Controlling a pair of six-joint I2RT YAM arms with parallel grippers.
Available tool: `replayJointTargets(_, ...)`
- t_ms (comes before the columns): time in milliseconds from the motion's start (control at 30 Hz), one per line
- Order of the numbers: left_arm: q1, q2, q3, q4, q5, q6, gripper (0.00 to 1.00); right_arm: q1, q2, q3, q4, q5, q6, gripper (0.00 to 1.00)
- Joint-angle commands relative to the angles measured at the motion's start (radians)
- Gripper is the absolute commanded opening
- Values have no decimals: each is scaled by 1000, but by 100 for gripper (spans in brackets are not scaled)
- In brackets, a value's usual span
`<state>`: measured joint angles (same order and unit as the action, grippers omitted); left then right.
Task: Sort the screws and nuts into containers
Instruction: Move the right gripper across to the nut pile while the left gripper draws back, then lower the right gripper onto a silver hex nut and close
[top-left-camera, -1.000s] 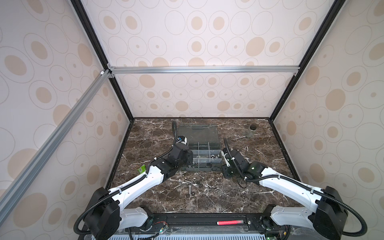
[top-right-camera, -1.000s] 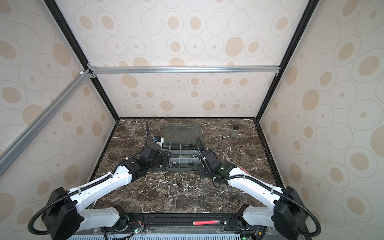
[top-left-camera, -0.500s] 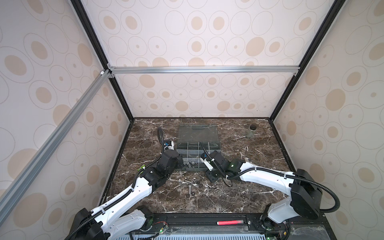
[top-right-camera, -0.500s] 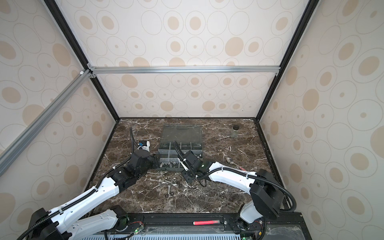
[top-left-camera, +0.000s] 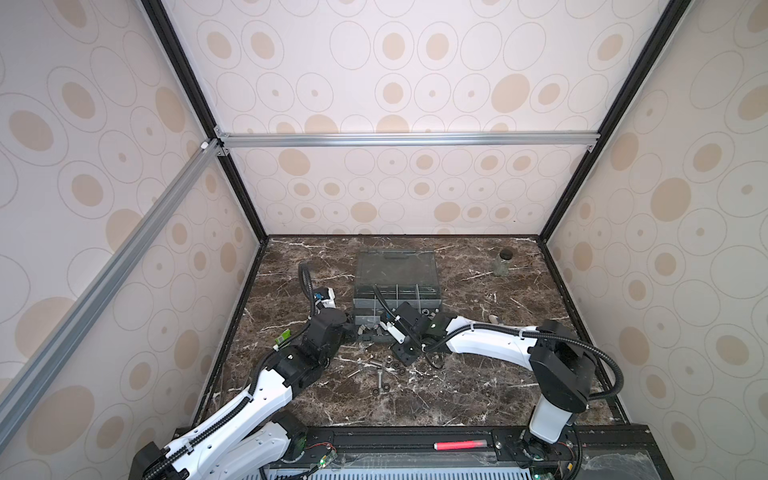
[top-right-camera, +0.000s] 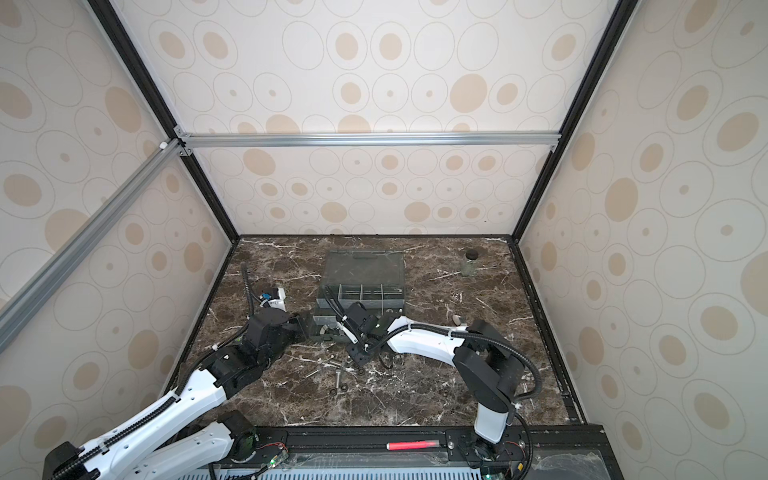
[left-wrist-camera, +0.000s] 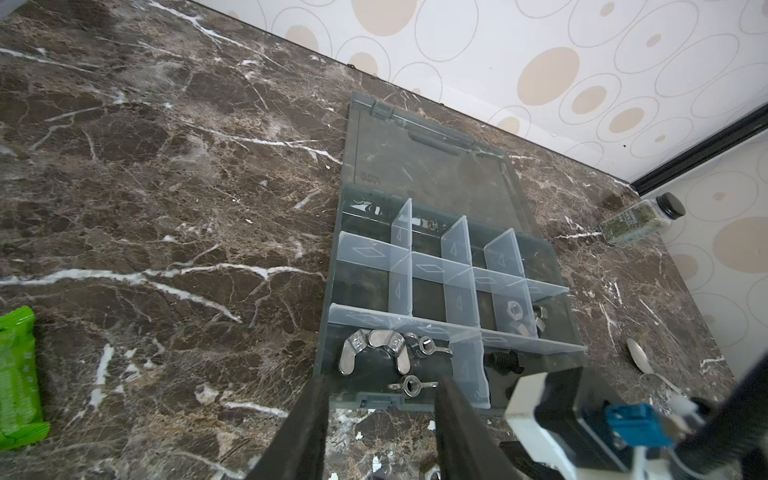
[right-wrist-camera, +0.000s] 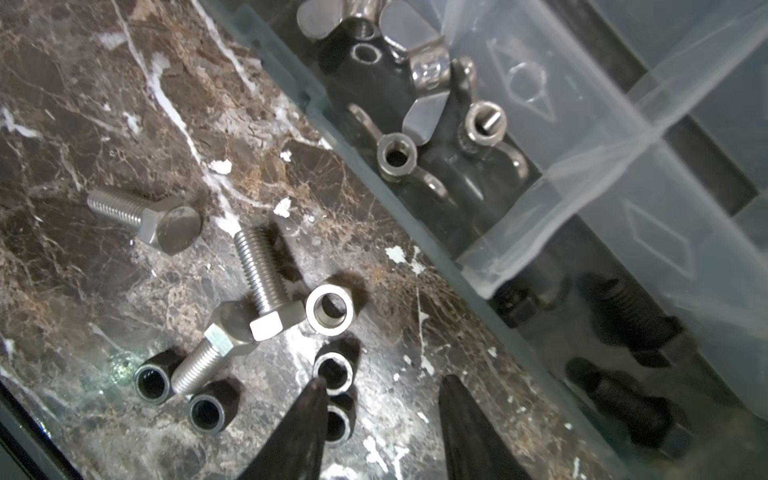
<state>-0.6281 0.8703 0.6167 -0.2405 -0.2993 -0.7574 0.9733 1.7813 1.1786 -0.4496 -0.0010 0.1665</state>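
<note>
The grey organizer box lies open, its containers a grid of clear dividers. Wing nuts fill one front compartment, black screws the one beside it, and a hex nut lies further back. Loose silver screws, a silver nut and black nuts lie on the marble before the box. My right gripper hangs open just over them, one finger beside two black nuts. My left gripper stands open and empty at the box's front edge.
The box's clear lid lies flat behind it. A small glass jar with a black lid stands at the back right. A spoon lies right of the box, and a green packet to its left.
My left gripper has drawn back from the box's left side toward its front corner. My right gripper has swung left along the box's front edge and down over the loose parts.
</note>
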Motion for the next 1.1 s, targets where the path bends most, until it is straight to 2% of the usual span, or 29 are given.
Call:
replayJointTargets(0,12,-26,-20,-11,-23,-30,43,14,30,37,-34,-13,-4,48)
replayJointTargets(1067,15,-35,-38,13,9,-14,45,50,188,186,-114,-17,49,48)
